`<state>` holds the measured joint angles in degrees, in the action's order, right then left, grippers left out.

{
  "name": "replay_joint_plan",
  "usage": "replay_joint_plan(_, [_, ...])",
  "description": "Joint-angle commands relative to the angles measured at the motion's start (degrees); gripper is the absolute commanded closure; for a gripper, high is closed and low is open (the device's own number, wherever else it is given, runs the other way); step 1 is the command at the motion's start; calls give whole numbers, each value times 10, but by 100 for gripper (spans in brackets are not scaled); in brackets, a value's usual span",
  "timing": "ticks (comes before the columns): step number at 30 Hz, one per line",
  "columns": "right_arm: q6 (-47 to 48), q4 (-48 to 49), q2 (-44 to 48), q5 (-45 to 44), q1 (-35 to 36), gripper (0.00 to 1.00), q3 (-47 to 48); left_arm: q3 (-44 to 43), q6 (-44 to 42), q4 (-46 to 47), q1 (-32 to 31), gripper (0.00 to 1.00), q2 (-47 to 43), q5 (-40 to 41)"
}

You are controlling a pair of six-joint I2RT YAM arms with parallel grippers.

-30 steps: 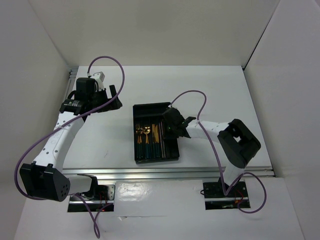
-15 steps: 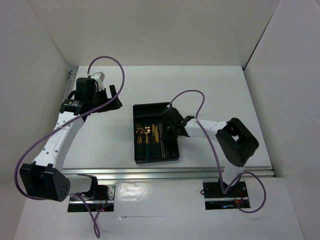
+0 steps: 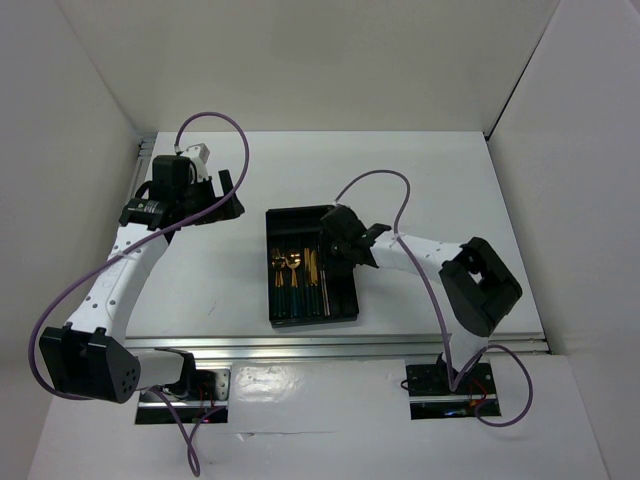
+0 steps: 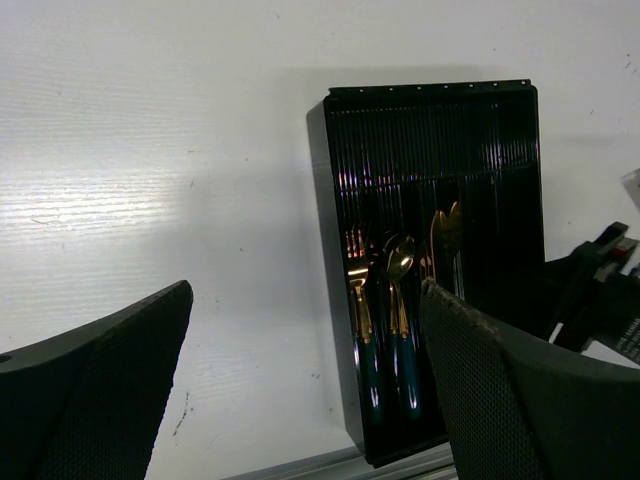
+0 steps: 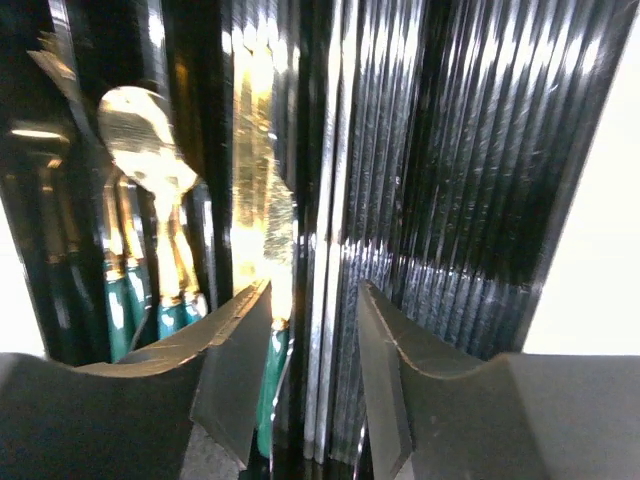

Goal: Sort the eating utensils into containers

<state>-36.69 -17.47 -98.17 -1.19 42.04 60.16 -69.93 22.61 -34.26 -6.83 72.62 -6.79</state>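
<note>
Right end effector (image 5: 305, 375) shown low over black tray (image 3: 300, 217), jaws half-spread, nothing gripped. Thin grey stick (image 5: 322, 340) seen directly below gap, long axis lengthwise along compartment, just beside gold-and-teal knives (image 5: 262, 230). Left end effector (image 4: 305, 290) held wide over worktop (image 4: 150, 150), well apart from tray; right arm judged nearer.

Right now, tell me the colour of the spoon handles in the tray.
The spoon handles are dark teal, clearest in the right wrist view.
</note>
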Motion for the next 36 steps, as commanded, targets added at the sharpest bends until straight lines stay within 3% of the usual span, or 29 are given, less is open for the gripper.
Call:
replay_joint_plan(1, [42,-15,62,-40,7,49,45,1,-8,11,3,0,-1,1])
replay_joint_plan(5, [103,5,119,-101,7,40,51,1,-8,11,3,0,-1,6])
replay_joint_plan(9, [171,63,188,-149,7,4,41,1,-8,11,3,0,-13,19])
replay_joint_plan(10, [189,88,208,-172,7,0,41,1,-8,17,3,0,-19,19])
replay_joint_plan(18, [313,184,226,-329,-42,0,65,21,-20,51,3,0,-46,5])
replay_joint_plan(23, [335,165,188,-284,-129,0,117,32,-25,74,3,0,-77,34])
replay_joint_plan(29, [365,167,174,-275,-140,0,192,68,-43,149,3,0,-138,-6])
replay_joint_plan(36, [355,167,240,-274,-167,0,166,-5,-49,130,3,0,-136,28])
